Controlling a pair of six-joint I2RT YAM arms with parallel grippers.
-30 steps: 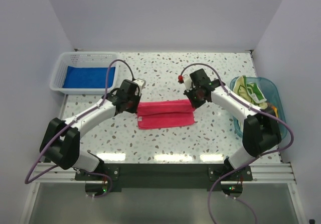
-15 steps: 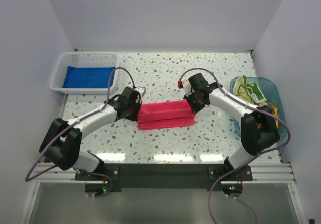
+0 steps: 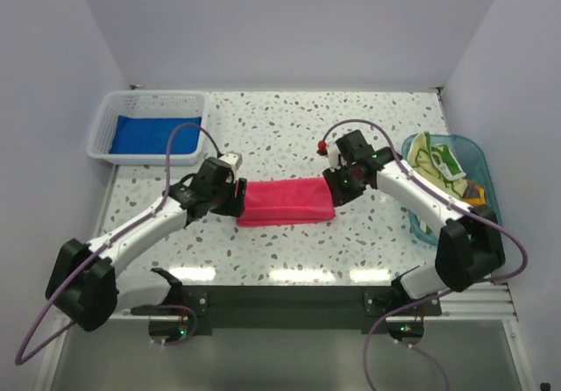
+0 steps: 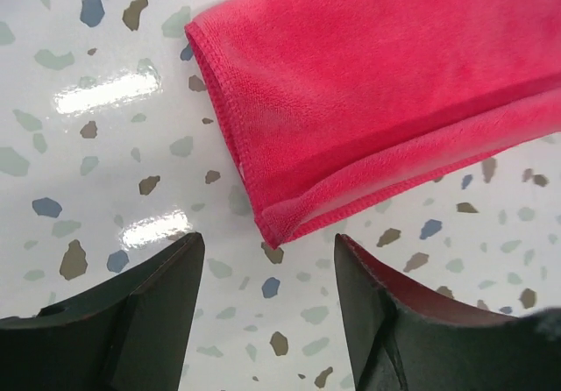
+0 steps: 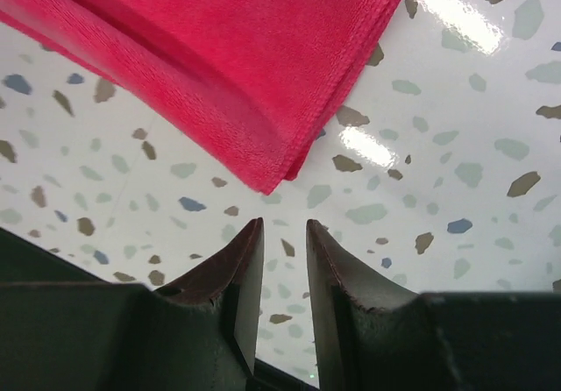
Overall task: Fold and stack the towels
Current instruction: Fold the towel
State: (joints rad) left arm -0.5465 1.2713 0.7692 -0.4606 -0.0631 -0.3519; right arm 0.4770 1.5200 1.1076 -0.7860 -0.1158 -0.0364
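One blue towel (image 3: 147, 134) lies in the basket (image 3: 149, 100), upper left. One folded pink towel (image 3: 285, 202) lies mid-frame on the counter (image 3: 289, 137), long axis left-right, between wide, empty left fingers (image 4: 166, 277) and narrowly parted, empty right fingers (image 5: 237, 268). One green-patterned towel (image 3: 434, 159) sits in the tub (image 3: 478, 159), right.

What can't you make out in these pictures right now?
- Tub, top view: right arm covers its near part; only a green towel shows clearly.
- Pink towel, both wrist views: cut off by the frame edges.
- Blue towel, top view: too small to count its layers.
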